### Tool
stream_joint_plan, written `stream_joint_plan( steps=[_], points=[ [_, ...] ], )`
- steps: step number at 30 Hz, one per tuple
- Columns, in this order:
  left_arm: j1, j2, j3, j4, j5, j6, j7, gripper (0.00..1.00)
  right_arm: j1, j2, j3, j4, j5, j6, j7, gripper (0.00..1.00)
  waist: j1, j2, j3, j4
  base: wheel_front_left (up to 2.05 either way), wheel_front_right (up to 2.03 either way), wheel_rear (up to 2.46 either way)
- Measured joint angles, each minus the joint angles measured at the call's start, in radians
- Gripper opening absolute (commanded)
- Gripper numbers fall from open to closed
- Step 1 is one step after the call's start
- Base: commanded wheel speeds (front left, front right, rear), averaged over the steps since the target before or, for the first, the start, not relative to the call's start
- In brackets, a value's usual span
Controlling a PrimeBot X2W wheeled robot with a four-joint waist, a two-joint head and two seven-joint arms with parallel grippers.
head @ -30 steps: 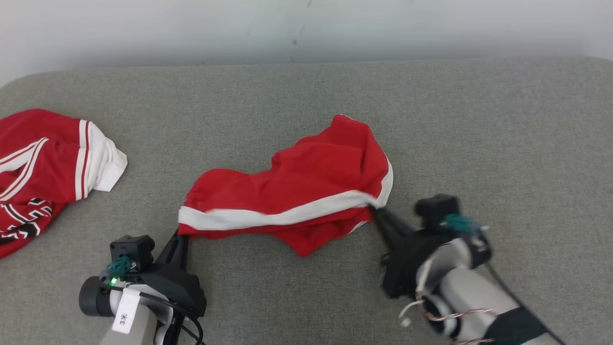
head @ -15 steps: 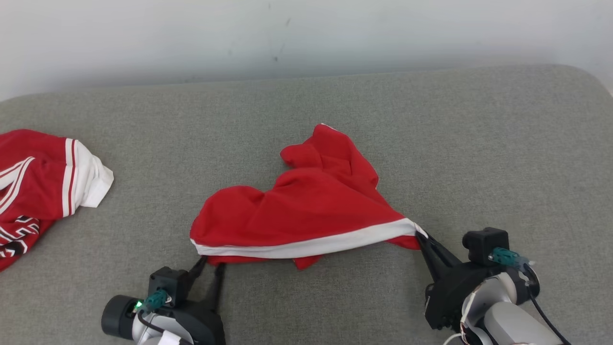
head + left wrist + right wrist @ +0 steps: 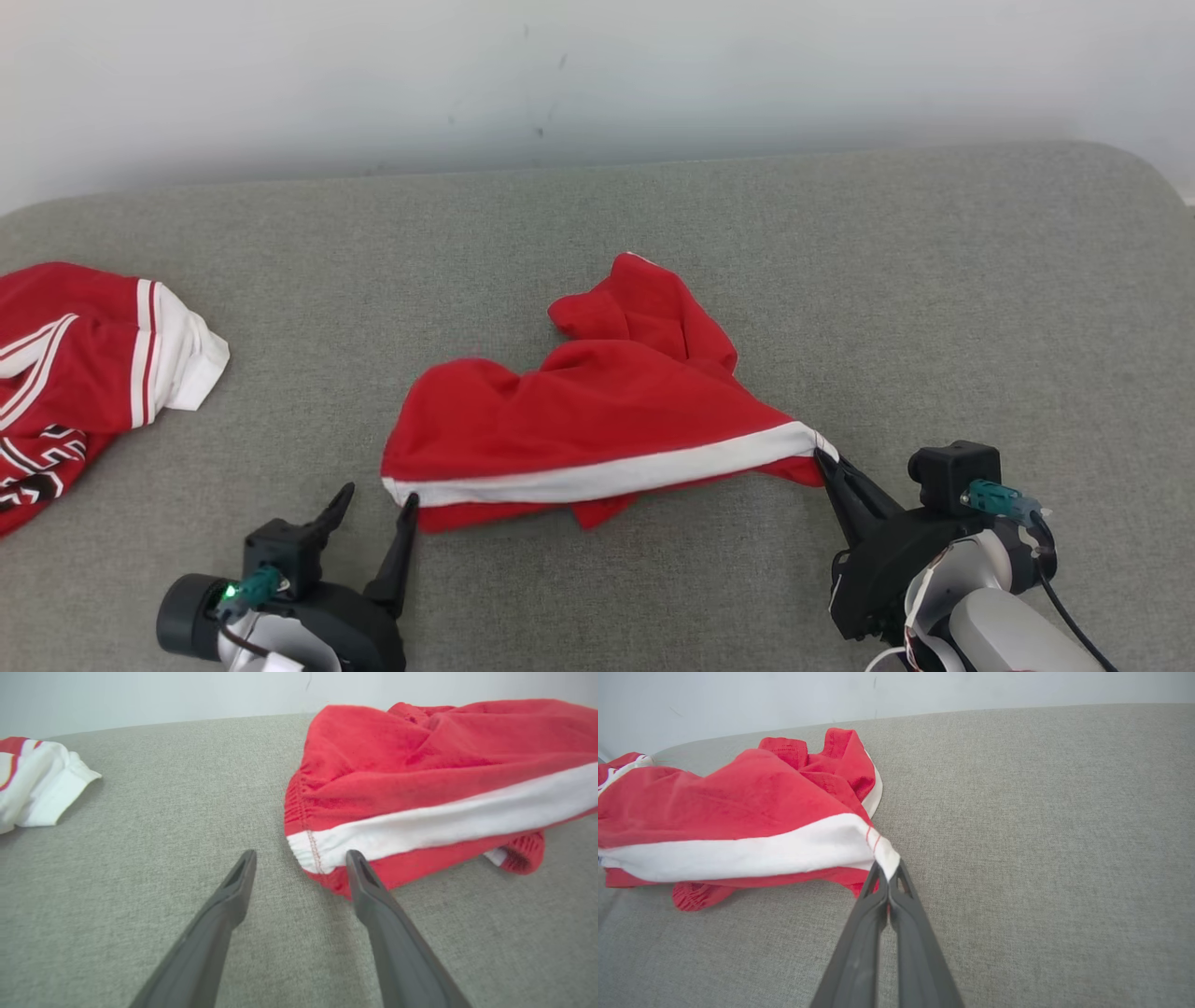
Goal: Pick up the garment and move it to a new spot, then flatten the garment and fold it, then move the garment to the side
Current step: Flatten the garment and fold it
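Right gripper [image 3: 822, 455] pinches red garment [image 3: 597, 420]; left gripper [image 3: 378, 495] gapes beside it

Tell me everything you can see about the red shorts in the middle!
The red shorts look like soft knit cloth, with a white stripe along the near edge and a gathered, stitched end. They lie crumpled on the grey fabric surface. The right gripper pinches the stripe's right end with shut jaws; the left gripper, jaws open, sits at the left end, not gripping.
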Motion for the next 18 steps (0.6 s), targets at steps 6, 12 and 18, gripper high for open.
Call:
stream_joint_plan(
  steps=[6, 12, 18],
  points=[
    [0.0, 0.038, 0.0, -0.023, -0.044, -0.016, 0.0, 1.0, 0.014, 0.0, 0.0, -0.015, -0.002, -0.004, 0.016, 0.0, 0.0, 0.0, -0.001, 0.006, 0.0, 0.0, 0.0],
    [-0.001, 0.054, -0.02, -0.046, -0.057, -0.018, 0.009, 1.0, 0.023, -0.005, -0.012, -0.024, -0.006, -0.004, 0.034, 0.0, 0.0, 0.0, 0.003, 0.006, 0.0, 0.0, 0.0],
    [-0.006, 0.04, -0.053, -0.046, -0.086, -0.018, 0.029, 1.0, 0.023, -0.004, -0.02, -0.041, -0.009, -0.004, 0.044, 0.0, 0.0, 0.0, 0.008, 0.001, 0.0, 0.0, 0.0]
  ],
)
